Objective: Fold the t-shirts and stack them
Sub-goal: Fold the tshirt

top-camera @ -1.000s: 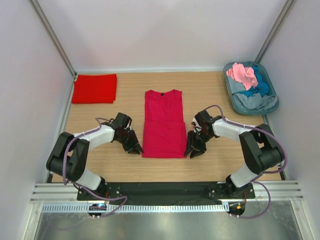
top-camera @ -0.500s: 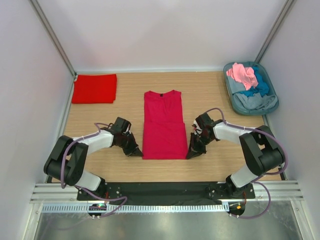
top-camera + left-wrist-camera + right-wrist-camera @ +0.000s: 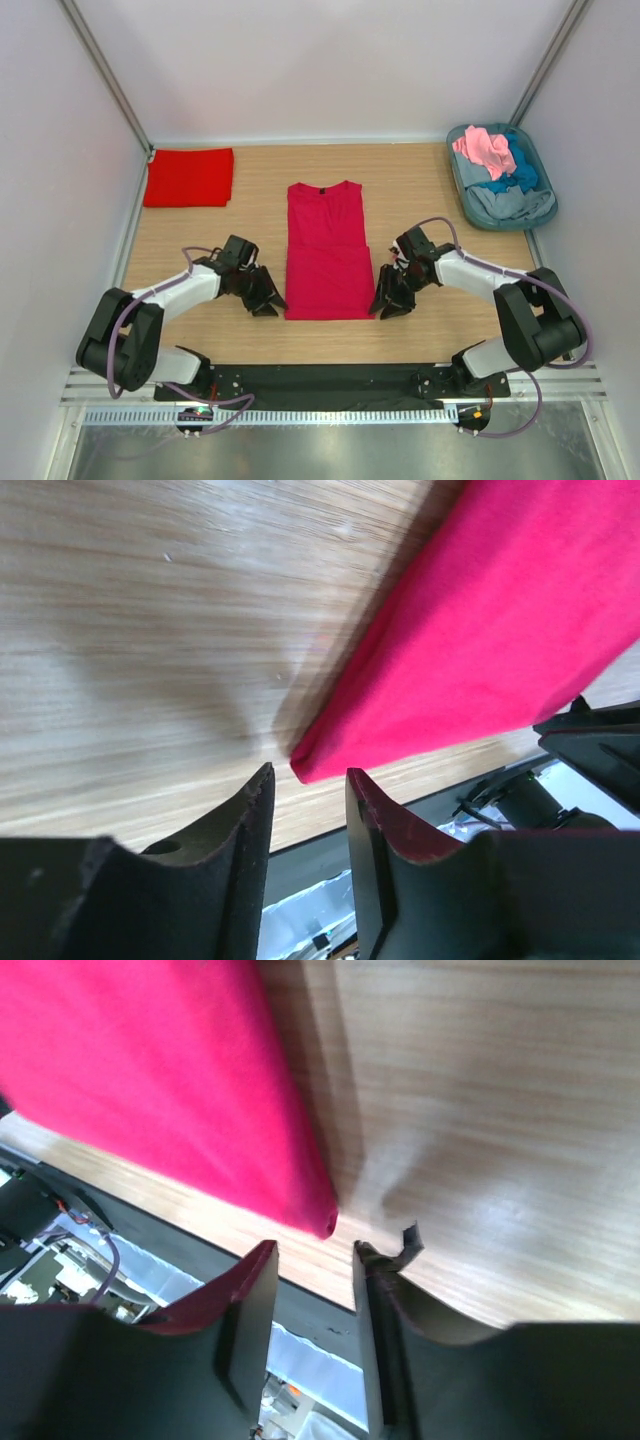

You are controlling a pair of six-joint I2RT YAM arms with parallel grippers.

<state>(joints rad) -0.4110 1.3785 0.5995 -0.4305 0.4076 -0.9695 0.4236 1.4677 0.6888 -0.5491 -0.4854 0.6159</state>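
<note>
A crimson t-shirt (image 3: 327,250), sleeves folded in to a long strip, lies flat at the table's middle. My left gripper (image 3: 266,300) is open just left of its near left corner (image 3: 305,767), empty. My right gripper (image 3: 387,303) is open just right of its near right corner (image 3: 325,1222), empty. Both sit low at the table, jaws apart and nothing between them. A folded scarlet t-shirt (image 3: 189,177) lies at the far left. Pink (image 3: 485,148), blue (image 3: 520,176) and grey (image 3: 508,204) shirts are heaped in the tub.
The grey-blue oval tub (image 3: 458,175) stands at the far right corner. White walls close in the left, far and right sides. A black rail (image 3: 320,380) runs along the near edge with the arm bases.
Both grippers have barely moved and still sit at the shirt's near corners. The shirts have not moved.
</note>
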